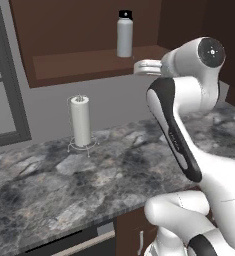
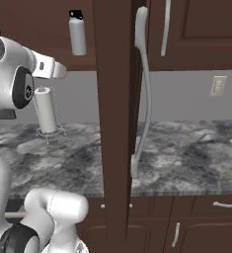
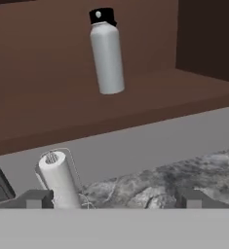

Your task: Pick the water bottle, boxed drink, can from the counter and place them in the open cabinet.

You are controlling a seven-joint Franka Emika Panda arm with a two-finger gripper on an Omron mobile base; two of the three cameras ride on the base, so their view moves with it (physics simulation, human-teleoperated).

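Gripper: jaws wide apart, nothing between them, raised off the counter short of the cabinet. Counter: grey marbled stone; paper towel roll on a wire stand at the back edge by the wall. Cabinet: open; water bottle upright on the shelf, bare shelf on both sides.

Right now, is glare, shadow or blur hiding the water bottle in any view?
No: left base view, the water bottle is evenly lit and sharp on the cabinet shelf; right base view, slightly small but crisp; hand view, soft rendering, no glare, only a faint shadow at its base.
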